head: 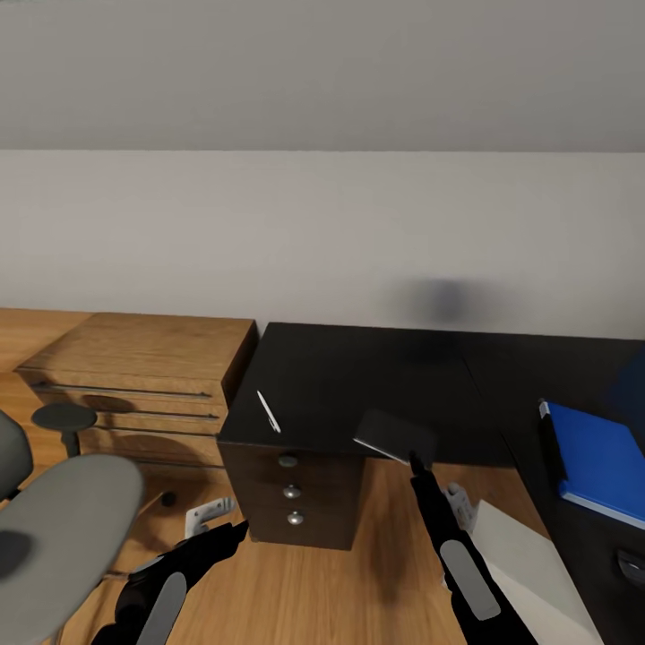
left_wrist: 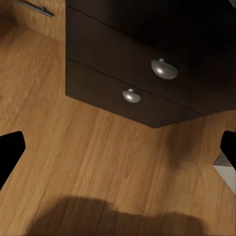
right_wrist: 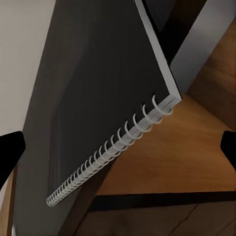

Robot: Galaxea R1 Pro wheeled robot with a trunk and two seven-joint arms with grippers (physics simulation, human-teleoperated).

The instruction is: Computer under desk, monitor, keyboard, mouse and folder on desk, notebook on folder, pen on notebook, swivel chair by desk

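The black desk (head: 358,376) has three silver-knobbed drawers (head: 292,492). A white pen (head: 268,411) lies near its left front corner. The dark grey spiral-bound notebook (head: 394,436) sticks out over the desk's front edge, and its wire spine (right_wrist: 113,152) shows close up. My right gripper (head: 417,461) (right_wrist: 118,147) is open, its tips right at the notebook's near edge. The blue folder (head: 596,457) lies on the desk's right wing, with a small dark rounded shape (head: 632,564), perhaps the mouse, nearer me. My left gripper (head: 228,533) (left_wrist: 118,147) hangs open over the floor before the drawers (left_wrist: 164,69). The grey swivel chair (head: 63,528) stands at left.
A light wooden low cabinet (head: 134,376) adjoins the desk's left side. A pale grey slanted box or panel (head: 528,555) sits under the desk at right. Wooden floor (head: 322,591) lies between the chair and the desk. A plain wall rises behind.
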